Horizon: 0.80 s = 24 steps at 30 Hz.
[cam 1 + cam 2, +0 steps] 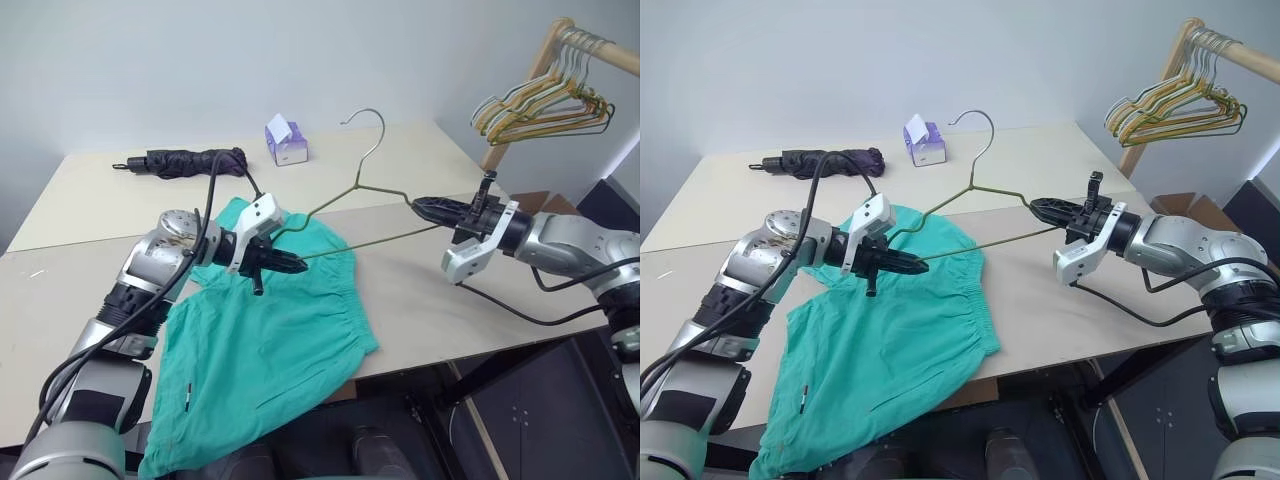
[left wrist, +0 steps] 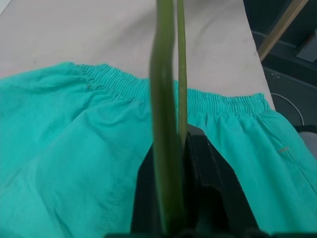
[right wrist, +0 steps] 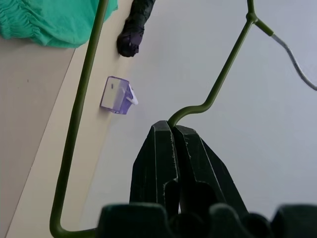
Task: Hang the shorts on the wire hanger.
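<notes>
The wire hanger (image 1: 370,243) is held in the air over the table, hook pointing up and away, stretched between both grippers. My left gripper (image 1: 295,265) is shut on its left corner, and the wire (image 2: 166,124) runs up between the black fingers (image 2: 208,188). At the hanger's right corner my right gripper (image 1: 420,207) is shut on the bend (image 3: 218,84). The teal-green shorts (image 1: 270,340) lie flat on the table under the left gripper, waistband (image 2: 198,99) toward the right. One leg hangs over the table's front edge.
A folded black umbrella (image 1: 190,160) and a purple tissue box (image 1: 286,142) lie at the back of the beige table (image 1: 420,310). A wooden rack with a bunch of pale hangers (image 1: 545,105) stands at the far right. The table's front edge is under the lower part of the shorts.
</notes>
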Each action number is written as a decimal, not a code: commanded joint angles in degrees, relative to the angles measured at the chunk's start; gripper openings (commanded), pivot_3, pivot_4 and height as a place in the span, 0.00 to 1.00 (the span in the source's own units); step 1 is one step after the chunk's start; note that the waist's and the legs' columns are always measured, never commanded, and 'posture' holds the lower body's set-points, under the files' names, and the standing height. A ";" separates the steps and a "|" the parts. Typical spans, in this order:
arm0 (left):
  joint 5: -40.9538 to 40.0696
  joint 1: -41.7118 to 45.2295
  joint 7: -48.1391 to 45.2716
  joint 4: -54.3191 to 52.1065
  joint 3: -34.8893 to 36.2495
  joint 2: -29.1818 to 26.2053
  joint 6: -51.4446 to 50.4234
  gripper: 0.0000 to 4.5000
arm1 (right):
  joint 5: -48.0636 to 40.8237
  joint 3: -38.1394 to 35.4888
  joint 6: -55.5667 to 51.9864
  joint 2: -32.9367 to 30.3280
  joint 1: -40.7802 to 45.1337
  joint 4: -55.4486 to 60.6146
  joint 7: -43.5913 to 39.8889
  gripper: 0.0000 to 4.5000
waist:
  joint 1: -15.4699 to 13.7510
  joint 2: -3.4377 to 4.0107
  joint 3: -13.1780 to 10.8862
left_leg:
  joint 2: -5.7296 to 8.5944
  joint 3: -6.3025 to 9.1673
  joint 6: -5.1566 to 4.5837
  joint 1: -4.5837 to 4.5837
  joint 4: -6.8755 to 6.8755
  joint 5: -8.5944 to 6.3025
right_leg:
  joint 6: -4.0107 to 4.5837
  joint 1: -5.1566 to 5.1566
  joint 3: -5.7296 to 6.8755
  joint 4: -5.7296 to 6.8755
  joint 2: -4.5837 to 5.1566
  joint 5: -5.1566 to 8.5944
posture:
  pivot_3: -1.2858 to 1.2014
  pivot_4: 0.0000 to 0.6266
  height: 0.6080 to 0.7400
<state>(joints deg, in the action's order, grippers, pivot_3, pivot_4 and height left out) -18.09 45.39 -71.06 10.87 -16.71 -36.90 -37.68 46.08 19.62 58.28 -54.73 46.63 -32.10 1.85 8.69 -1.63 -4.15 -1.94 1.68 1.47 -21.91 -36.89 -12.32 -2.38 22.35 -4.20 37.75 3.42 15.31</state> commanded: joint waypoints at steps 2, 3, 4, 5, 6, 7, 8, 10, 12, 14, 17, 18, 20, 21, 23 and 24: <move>0.26 0.46 1.65 -1.55 2.94 -0.57 0.27 0.00 | -8.33 -1.87 2.72 -0.49 0.41 2.06 -4.50 0.12 | 0.01 0.00 0.00 | 0.00 0.00 0.00 0.00 0.00 0.00 | 0.00 0.00 0.00 0.00 0.00 0.00 | 0.49 0.00 1.00; 0.43 0.44 1.92 -1.46 3.22 -0.87 0.45 0.00 | -12.48 -1.01 3.57 -0.77 -0.26 2.48 -7.62 0.17 | 0.03 0.00 0.00 | 0.00 0.00 0.00 0.00 0.00 0.00 | 0.00 0.00 0.00 0.00 0.00 0.00 | 0.49 0.00 1.00; 0.75 0.35 2.23 -1.41 3.44 -1.18 0.80 0.00 | -15.92 -0.25 4.23 -1.12 -0.87 3.15 -10.43 0.23 | 0.06 0.00 0.00 | 0.00 0.01 0.00 0.01 0.00 0.00 | 0.00 -0.02 0.00 -0.01 0.00 0.00 | 0.49 0.00 1.00; 1.18 0.25 2.61 -1.30 3.63 -1.46 1.31 0.00 | -19.37 0.35 4.33 -1.40 -1.56 4.05 -13.33 0.33 | 0.07 0.00 0.00 | 0.00 0.04 0.00 0.02 0.00 0.00 | 0.00 -0.05 0.02 -0.02 0.00 0.00 | 0.49 0.00 1.00; 1.77 0.17 3.00 -1.19 3.66 -1.81 2.00 0.00 | -24.91 1.20 2.94 -1.78 -2.73 5.57 -17.67 0.38 | 0.07 0.00 0.00 | 0.00 0.05 0.00 0.02 0.00 0.00 | 0.00 -0.06 0.03 -0.02 0.00 0.00 | 0.49 0.00 1.00; 3.09 -0.05 3.52 -1.17 3.34 -2.39 3.67 0.00 | -31.26 2.16 0.75 -2.38 -4.10 7.67 -22.64 0.44 | 0.06 -0.01 0.00 | 0.00 0.06 0.00 0.03 -0.01 0.00 | -0.01 -0.08 0.03 -0.02 0.00 0.00 | 0.49 0.00 1.00; 5.11 -0.63 3.94 -1.42 2.63 -3.19 6.83 0.00 | -37.17 2.67 -2.24 -2.97 -5.54 10.00 -27.48 0.51 | 0.05 -0.01 0.01 | 0.00 0.08 0.00 0.04 -0.01 0.00 | -0.01 -0.11 0.04 -0.02 0.00 0.00 | 0.49 0.00 1.00; 11.02 -2.75 4.46 -1.91 0.44 -5.71 18.08 0.00 | -52.57 2.42 -15.28 -4.72 -9.34 17.76 -39.58 0.63 | 0.01 -0.01 0.01 | 0.00 0.11 -0.01 0.06 -0.02 0.00 | -0.01 -0.16 0.07 -0.04 0.01 -0.01 | 0.50 0.00 1.00; 14.14 -3.99 4.00 -1.59 -0.42 -7.07 25.36 0.00 | -63.64 0.62 -26.70 -5.65 -11.69 23.66 -48.10 0.79 | -0.04 0.02 0.02 | -0.01 0.11 -0.01 0.10 -0.04 0.00 | -0.01 -0.18 0.04 0.00 0.02 -0.01 | 0.50 0.00 1.00; 13.79 -4.53 2.29 -1.06 0.36 -7.27 28.61 0.00 | -71.34 -1.60 -38.99 -6.46 -11.91 27.11 -54.14 0.93 | -0.38 0.03 0.02 | -0.01 0.11 -0.01 0.13 -0.07 0.00 | -0.01 -0.22 0.06 0.03 0.04 -0.01 | 0.50 0.00 1.00; 12.45 -4.97 -0.13 -0.90 1.72 -7.04 32.18 0.00 | -77.05 -3.85 -54.59 -7.60 -11.15 29.03 -61.50 0.99 | -1.44 0.04 0.04 | -0.02 0.11 -0.02 0.11 -0.11 -0.01 | -0.01 -0.21 0.11 0.05 0.03 -0.01 | 0.50 0.00 1.00; 11.62 -5.07 -0.49 -1.20 2.30 -6.67 32.33 0.00 | -76.11 -3.98 -56.87 -7.45 -10.67 28.58 -63.09 0.99 | -1.68 0.04 0.04 | -0.02 0.09 -0.04 0.11 -0.11 -0.03 | -0.02 -0.21 0.11 0.02 0.03 -0.01 | 0.50 0.00 1.00; 10.66 -5.12 -1.04 -1.72 2.96 -6.17 31.95 0.00 | -71.88 -3.38 -62.39 -6.76 -9.14 28.41 -62.91 0.99 | -2.09 0.05 0.04 | -0.02 0.07 -0.05 0.07 -0.11 -0.03 | -0.02 -0.16 0.11 0.01 0.03 -0.01 | 0.50 0.00 1.00; 10.30 -5.25 -1.24 -1.97 3.19 -5.96 32.22 0.00 | -70.82 -3.02 -64.68 -6.13 -8.30 28.15 -63.73 0.99 | -2.33 0.04 0.04 | -0.01 0.05 -0.05 0.05 -0.13 -0.03 | -0.02 -0.15 0.10 0.01 0.03 0.00 | 0.50 0.00 1.00; 9.92 -5.40 -1.71 -2.49 3.39 -5.74 32.45 0.00 | -68.12 -2.17 -68.69 -4.76 -6.81 27.74 -64.61 0.99 | -2.65 0.05 0.04 | -0.01 0.02 -0.05 -0.03 -0.16 -0.03 | -0.03 -0.06 0.10 0.02 0.03 0.00 | 0.50 0.00 1.00; 9.71 -5.44 -1.97 -2.80 3.43 -5.61 32.44 0.00 | -66.18 -1.32 -70.18 -3.92 -5.99 27.32 -64.88 0.99 | -2.76 0.05 0.04 | -0.02 0.02 -0.05 -0.03 -0.16 -0.03 | -0.03 -0.05 0.10 0.02 0.02 0.00 | 0.50 0.00 1.00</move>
<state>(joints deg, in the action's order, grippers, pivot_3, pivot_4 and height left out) -7.04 39.46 -72.65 10.18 -15.01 -42.70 -6.17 -22.70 18.14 -8.87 -59.27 38.57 -4.79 -62.39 5.93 -1.59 -4.12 -1.96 1.69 1.42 -21.95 -37.05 -12.35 -2.41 22.32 -4.11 37.79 3.43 15.31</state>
